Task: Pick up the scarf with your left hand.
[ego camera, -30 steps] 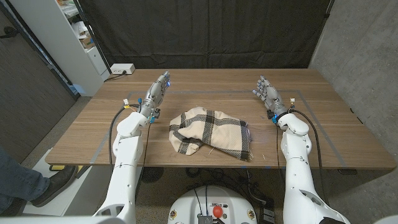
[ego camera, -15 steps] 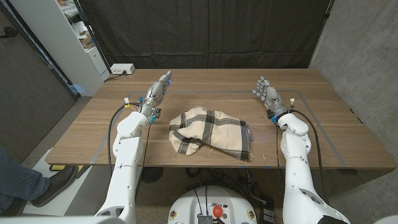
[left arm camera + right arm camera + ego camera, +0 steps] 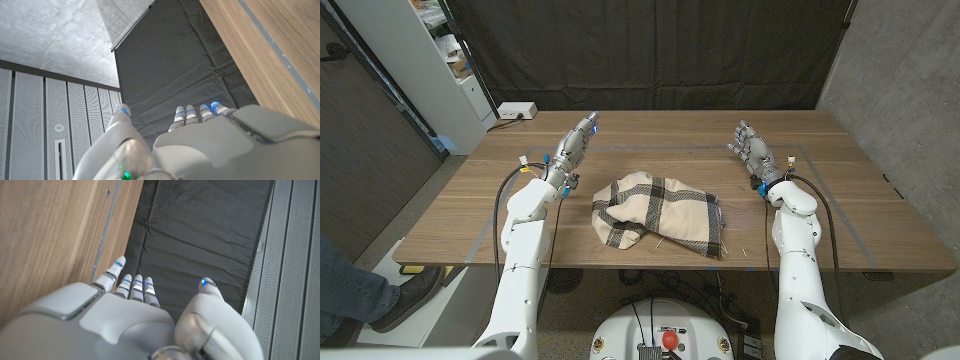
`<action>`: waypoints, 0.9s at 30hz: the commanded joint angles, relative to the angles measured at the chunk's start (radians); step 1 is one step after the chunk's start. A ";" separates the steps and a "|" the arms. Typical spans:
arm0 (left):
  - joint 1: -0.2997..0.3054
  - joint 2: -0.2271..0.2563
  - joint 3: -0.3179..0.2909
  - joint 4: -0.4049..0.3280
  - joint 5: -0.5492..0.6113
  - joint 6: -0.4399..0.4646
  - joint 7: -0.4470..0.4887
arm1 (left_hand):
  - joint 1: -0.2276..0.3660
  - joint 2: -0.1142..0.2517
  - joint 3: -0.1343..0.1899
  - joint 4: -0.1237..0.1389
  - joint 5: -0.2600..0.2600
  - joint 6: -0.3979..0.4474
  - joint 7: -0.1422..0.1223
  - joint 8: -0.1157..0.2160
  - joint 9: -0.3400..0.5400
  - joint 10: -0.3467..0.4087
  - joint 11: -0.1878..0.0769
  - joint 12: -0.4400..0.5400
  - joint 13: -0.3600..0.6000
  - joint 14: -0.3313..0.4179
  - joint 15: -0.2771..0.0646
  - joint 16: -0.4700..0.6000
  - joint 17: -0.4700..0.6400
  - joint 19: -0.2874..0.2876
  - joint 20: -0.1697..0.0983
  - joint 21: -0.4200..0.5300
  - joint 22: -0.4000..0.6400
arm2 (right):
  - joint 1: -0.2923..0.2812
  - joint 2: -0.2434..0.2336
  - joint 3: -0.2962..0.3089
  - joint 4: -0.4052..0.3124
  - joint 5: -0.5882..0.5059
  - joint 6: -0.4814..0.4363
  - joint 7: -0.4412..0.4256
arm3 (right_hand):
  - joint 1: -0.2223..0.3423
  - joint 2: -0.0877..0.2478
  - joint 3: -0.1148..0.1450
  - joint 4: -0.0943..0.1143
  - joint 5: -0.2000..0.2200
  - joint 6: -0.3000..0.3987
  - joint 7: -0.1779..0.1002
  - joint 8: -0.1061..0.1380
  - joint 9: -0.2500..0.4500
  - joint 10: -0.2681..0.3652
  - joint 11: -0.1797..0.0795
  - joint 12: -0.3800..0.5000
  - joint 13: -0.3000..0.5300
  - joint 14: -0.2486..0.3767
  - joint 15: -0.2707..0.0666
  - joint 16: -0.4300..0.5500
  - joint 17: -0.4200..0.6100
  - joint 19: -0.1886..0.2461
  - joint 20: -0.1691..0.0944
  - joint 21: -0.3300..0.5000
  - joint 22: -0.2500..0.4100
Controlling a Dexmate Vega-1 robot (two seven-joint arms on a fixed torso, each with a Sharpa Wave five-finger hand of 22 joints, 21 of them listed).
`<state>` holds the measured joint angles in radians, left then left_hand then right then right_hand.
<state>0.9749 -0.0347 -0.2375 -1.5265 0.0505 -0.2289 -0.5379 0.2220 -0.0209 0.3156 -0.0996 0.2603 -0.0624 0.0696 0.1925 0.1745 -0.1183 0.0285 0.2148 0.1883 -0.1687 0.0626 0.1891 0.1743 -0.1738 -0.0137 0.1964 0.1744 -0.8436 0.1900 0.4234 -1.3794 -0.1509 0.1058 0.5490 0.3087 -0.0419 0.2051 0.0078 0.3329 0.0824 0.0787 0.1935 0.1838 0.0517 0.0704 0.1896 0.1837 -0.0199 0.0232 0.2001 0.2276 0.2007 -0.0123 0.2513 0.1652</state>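
A cream scarf [image 3: 658,210] with dark plaid lines lies crumpled on the wooden table [image 3: 840,200], near the middle toward the front edge. My left hand [image 3: 574,145] is raised above the table to the left of the scarf and behind it, fingers stretched out and holding nothing. In the left wrist view that hand [image 3: 200,145] points at the black curtain. My right hand [image 3: 750,148] is held up to the right of the scarf, fingers apart and empty. The right wrist view shows the same hand [image 3: 130,315] with straight fingers.
A white power strip [image 3: 515,111] sits at the table's back left corner. A white shelf unit [image 3: 450,60] stands left of the table. A black curtain [image 3: 650,50] hangs behind. A person's leg and shoe [image 3: 360,295] show at the lower left.
My left hand has shifted slightly right and away, toward the back of the table. The scarf and the right hand have not moved.
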 commanded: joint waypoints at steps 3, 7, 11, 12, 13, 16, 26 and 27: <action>0.003 0.001 0.001 -0.003 -0.014 -0.029 -0.021 | 0.009 0.000 0.003 -0.005 -0.004 0.011 0.003 0.005 0.004 0.004 0.003 0.004 0.002 0.006 0.000 0.004 0.006 -0.023 0.005 0.001 0.004 | 0.004 0.005 0.001 -0.011 0.001 -0.012 -0.004 | 0.001 0.009 -0.001 -0.006 0.002 0.008 -0.001 0.007 0.005 0.001 0.007 0.004 0.004 0.001 0.006 0.004 -0.001 -0.001 0.000 -0.003 0.003; 0.004 0.002 0.001 -0.005 -0.031 -0.035 -0.040 | 0.010 0.001 0.003 -0.005 -0.004 0.013 0.004 0.005 0.004 0.004 0.003 0.004 0.002 0.006 -0.002 0.004 0.006 -0.022 0.005 0.001 0.004 | 0.006 0.006 0.002 -0.003 0.003 -0.005 -0.005 | 0.001 0.009 -0.001 -0.006 0.002 0.009 -0.002 0.007 0.005 0.002 0.006 0.004 0.004 0.001 0.005 0.004 -0.001 -0.001 0.000 -0.005 0.003; 0.000 0.000 -0.003 0.001 -0.079 -0.027 -0.083 | 0.011 0.001 0.003 -0.007 -0.005 0.014 0.003 0.005 0.004 0.006 0.003 0.004 0.002 0.008 -0.002 0.004 0.006 -0.022 0.006 0.002 0.004 | 0.007 0.005 0.003 0.004 0.005 0.002 -0.003 | 0.001 0.010 -0.002 -0.006 0.002 0.009 -0.002 0.007 0.005 0.002 0.005 0.004 0.004 0.001 0.005 0.004 -0.002 0.000 -0.001 -0.006 0.003; 0.004 0.002 -0.001 -0.007 -0.063 -0.035 -0.073 | 0.012 0.001 0.003 -0.007 -0.005 0.014 0.003 0.005 0.004 0.006 0.004 0.004 0.002 0.008 -0.001 0.004 0.006 -0.022 0.006 0.002 0.004 | 0.007 0.006 0.002 0.004 0.005 0.003 -0.004 | 0.000 0.010 -0.002 -0.006 0.002 0.009 -0.002 0.007 0.005 0.002 0.004 0.004 0.004 0.001 0.006 0.004 -0.002 0.001 0.000 -0.006 0.003; 0.007 0.002 0.000 -0.012 -0.053 -0.039 -0.066 | 0.012 0.001 0.003 -0.007 -0.005 0.014 0.003 0.005 0.004 0.006 0.003 0.004 0.002 0.008 -0.001 0.004 0.006 -0.022 0.007 0.002 0.004 | 0.007 0.006 0.002 0.003 0.003 0.002 -0.005 | 0.000 0.010 -0.002 -0.006 0.002 0.009 -0.003 0.007 0.005 0.002 0.004 0.005 0.004 0.001 0.005 0.004 -0.002 0.001 0.000 -0.006 0.003; 0.013 0.003 0.003 -0.024 -0.058 -0.042 -0.077 | 0.013 0.002 0.003 -0.008 -0.005 0.015 0.003 0.005 0.004 0.008 0.003 0.004 0.002 0.009 0.000 0.004 0.006 -0.021 0.007 0.002 0.004 | 0.006 0.008 0.002 0.003 0.004 0.003 -0.007 | 0.000 0.010 -0.002 -0.006 0.002 0.009 -0.003 0.006 0.005 0.003 0.004 0.005 0.004 0.002 0.004 0.004 -0.002 0.002 0.000 -0.007 0.003; 0.030 0.009 0.015 -0.050 -0.047 -0.051 -0.087 | 0.016 0.003 0.003 -0.010 -0.007 0.021 0.002 0.005 0.004 0.014 0.000 0.006 0.002 0.016 0.002 0.005 0.006 -0.019 0.009 0.002 0.004 | 0.007 0.010 0.002 0.010 0.008 0.010 -0.005 | -0.001 0.011 -0.003 -0.006 0.001 0.010 -0.004 0.006 0.005 0.003 0.003 0.005 0.004 0.001 0.004 0.004 -0.003 0.004 0.000 -0.011 0.003; 0.031 0.007 0.014 -0.050 -0.053 -0.050 -0.089 | 0.016 0.003 0.003 -0.010 -0.007 0.021 0.003 0.005 0.004 0.014 -0.001 0.006 0.002 0.016 0.002 0.005 0.006 -0.019 0.009 0.002 0.004 | 0.007 0.010 0.002 0.010 0.009 0.010 -0.004 | -0.001 0.011 -0.003 -0.006 0.001 0.010 -0.004 0.006 0.005 0.004 0.003 0.005 0.004 0.001 0.004 0.004 -0.003 0.004 0.000 -0.011 0.003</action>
<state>0.9922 -0.0298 -0.2304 -1.5557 0.0028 -0.2686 -0.6069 0.2272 -0.0156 0.3198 -0.1036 0.2551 -0.0497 0.0712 0.1924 0.1745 -0.1059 0.0303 0.2148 0.1883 -0.1602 0.0639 0.1891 0.1743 -0.1738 -0.0138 0.1964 0.1744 -0.8382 0.1976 0.4256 -1.3776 -0.1467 0.1095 0.5440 0.3051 -0.0383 0.2008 0.0037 0.3329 0.0860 0.0749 0.1935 0.1837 0.0534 0.0717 0.1896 0.1837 -0.0198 0.0231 0.2001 0.2230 0.2008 -0.0123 0.2436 0.1652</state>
